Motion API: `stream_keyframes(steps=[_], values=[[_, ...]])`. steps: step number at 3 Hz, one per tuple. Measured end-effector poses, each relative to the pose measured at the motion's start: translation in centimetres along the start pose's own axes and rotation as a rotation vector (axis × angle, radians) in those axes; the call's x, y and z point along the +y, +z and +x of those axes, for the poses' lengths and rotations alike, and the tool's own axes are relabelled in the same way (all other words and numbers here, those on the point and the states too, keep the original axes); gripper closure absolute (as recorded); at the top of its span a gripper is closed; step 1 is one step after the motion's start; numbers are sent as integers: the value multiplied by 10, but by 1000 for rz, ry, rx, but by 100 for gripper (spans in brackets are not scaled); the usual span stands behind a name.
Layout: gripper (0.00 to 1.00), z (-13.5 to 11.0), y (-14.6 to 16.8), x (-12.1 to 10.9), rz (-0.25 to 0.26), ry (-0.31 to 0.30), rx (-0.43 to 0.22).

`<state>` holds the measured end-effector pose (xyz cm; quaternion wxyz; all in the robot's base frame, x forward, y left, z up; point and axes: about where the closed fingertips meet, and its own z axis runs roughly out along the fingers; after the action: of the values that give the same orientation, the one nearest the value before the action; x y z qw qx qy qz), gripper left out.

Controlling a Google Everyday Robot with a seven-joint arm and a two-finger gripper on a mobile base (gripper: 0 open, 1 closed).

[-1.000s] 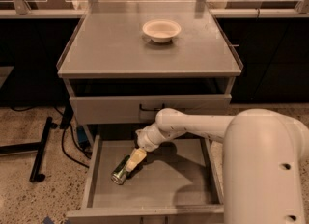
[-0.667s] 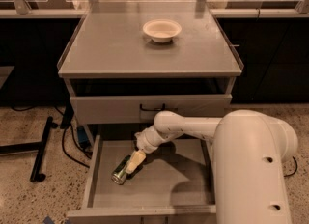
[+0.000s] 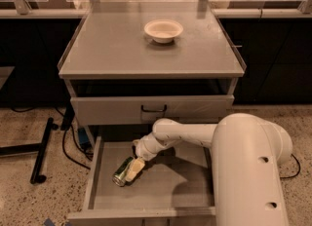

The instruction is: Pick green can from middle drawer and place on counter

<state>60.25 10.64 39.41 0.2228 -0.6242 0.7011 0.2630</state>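
Observation:
The green can point(image 3: 121, 173) lies on its side on the floor of the open middle drawer point(image 3: 170, 188), near the left wall, slanting from front left to back right. My gripper point(image 3: 132, 170) reaches down into the drawer from the right and sits right against the can's right side, touching or nearly touching it. The white arm point(image 3: 185, 133) stretches from the large white body at the lower right. The counter point(image 3: 117, 45) above is flat and grey.
A white bowl point(image 3: 163, 29) stands on the counter's far middle. A closed drawer front with a black handle point(image 3: 153, 108) sits just above the arm. A black stand leg and cables point(image 3: 41, 149) lie on the speckled floor at left.
My gripper has moved down and to the left, from the can's upper end to alongside it. The arm's body has shifted a little to the left. The can has not moved.

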Motion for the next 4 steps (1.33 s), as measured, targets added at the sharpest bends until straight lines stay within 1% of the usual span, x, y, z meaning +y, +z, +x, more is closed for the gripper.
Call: stream_keyframes(steps=[2, 3, 4], values=[[0, 7, 26, 16, -39, -24, -8], [19, 10, 35, 21, -64, -32, -10], [43, 10, 38, 26, -75, -41, -25]])
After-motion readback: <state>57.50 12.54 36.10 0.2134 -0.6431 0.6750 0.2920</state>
